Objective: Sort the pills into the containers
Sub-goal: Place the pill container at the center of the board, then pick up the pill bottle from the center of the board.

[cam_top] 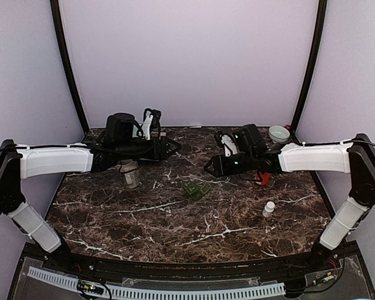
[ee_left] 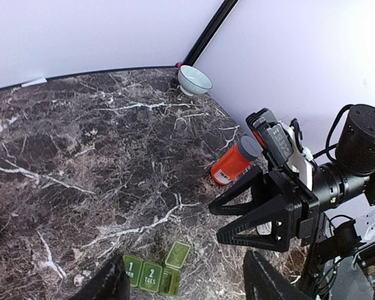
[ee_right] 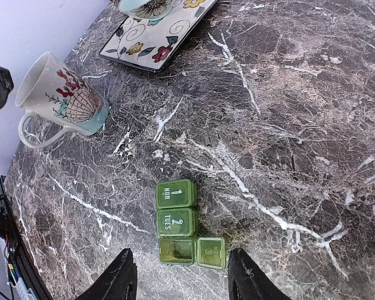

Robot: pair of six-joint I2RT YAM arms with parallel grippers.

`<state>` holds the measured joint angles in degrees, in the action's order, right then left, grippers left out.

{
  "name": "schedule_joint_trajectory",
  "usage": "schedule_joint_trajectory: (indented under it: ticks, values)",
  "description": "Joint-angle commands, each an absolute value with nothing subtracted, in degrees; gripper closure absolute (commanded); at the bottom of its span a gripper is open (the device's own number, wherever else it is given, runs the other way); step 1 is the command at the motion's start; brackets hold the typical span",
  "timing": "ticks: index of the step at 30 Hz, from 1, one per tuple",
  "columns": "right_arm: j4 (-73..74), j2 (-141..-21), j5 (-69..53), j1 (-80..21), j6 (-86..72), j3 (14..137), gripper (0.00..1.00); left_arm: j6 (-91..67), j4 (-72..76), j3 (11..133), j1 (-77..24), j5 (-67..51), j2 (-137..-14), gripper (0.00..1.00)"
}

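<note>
Hovering over white-veined marble table amid lilac walls, left gripper and right gripper parted, empty.

Bright, even light; sharp, faint shadows.

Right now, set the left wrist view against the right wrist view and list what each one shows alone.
Left wrist only: the white bowl at the far corner and the orange pill bottle standing upright. Right wrist only: the shell-painted mug and the floral plate. Both: the green pill organizer, one lid flipped open, on the marble table.
</note>
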<state>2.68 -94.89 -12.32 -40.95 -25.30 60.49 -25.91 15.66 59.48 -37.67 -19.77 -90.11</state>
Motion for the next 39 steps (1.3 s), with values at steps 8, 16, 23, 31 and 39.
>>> schedule_joint_trajectory:
  ticks: [8, 16, 23, 31, 39]
  values:
    - [11.09, -80.8, 20.23, -50.91, -20.27, 57.0, 0.47, -4.99, 13.94, 56.26, -49.29, 0.95, -77.03, 0.13]
    - [10.79, -70.81, 38.96, -53.18, -22.29, 49.99, 0.48, 4.15, 15.92, 54.2, -55.24, 6.24, -71.31, 0.01]
    - [11.24, -62.06, 55.67, -54.23, -26.07, 46.95, 0.17, 11.12, 21.03, 49.94, -58.1, 1.62, -67.7, 0.01]
    - [8.52, -54.56, 53.18, -53.11, -27.79, 44.66, 0.15, 9.59, 14.39, 54.26, -58.06, -1.45, -72.63, 0.01]
    - [37.49, -61.97, 43.19, -53.09, -40.47, 55.25, 0.15, 5.05, 12.86, 54.31, -58.09, -0.02, -73.56, 0.01]
